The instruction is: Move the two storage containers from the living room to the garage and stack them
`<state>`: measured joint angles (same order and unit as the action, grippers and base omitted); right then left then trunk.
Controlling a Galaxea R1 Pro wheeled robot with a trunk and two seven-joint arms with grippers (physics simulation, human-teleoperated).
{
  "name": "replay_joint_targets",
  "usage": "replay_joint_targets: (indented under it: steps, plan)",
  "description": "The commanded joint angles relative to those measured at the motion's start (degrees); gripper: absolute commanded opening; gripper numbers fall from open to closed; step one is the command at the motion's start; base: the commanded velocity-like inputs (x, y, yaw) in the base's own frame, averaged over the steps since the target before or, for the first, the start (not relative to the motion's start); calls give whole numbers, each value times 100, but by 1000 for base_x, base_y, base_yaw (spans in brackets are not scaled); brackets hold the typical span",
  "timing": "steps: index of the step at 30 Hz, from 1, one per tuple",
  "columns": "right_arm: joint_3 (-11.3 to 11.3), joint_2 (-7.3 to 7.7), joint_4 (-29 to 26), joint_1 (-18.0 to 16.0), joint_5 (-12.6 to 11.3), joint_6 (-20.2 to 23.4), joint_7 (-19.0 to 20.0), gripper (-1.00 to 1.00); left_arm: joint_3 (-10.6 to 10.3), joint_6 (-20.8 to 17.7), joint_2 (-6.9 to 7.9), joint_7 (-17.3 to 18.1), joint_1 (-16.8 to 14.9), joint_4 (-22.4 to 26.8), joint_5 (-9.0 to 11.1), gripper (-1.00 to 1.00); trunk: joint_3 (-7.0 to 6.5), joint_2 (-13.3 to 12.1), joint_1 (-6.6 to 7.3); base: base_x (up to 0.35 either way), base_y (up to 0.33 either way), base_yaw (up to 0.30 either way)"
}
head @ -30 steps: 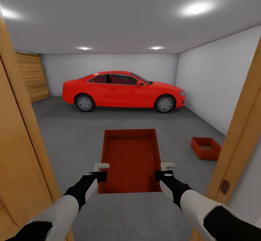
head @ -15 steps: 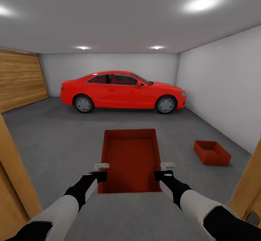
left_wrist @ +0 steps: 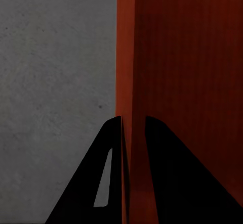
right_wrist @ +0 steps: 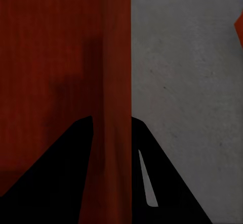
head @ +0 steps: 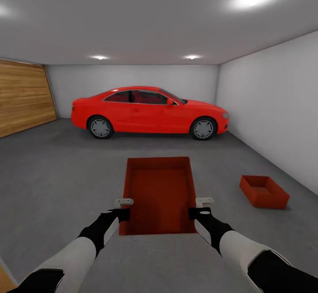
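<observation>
Both tools [head: 125,204] [head: 201,204] pinch carried container [head: 160,187] walls; open floor [head: 66,169] ahead

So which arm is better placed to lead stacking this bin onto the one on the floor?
Probably the right: the floor bin sits off to that side. But both tools, left and right, clamp the carried bin by its walls, so they must move together.

Two orange-red bins [head: 160,191] [head: 264,190], speckled grey floor [head: 66,174], red car [head: 150,112], white walls [head: 269,94].
</observation>
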<state>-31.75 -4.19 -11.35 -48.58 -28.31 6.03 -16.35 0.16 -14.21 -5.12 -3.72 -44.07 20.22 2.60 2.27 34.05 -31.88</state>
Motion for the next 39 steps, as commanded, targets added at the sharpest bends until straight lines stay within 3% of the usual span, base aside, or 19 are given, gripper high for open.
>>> replay_joint_targets:
  steps: [1, 39]
  plan:
    - [-173, -21, 1, -2, -210, 38, 115, -100, -50, 50, -7, -50, -5, 26, 22, -100, 11, 10, -6, 321, 0, 0]
    - [-173, -12, 1, -2, -210, 38, 115, -100, -49, 50, -7, -50, -5, 26, 22, -100, 11, 10, -6, 321, 0, 0]
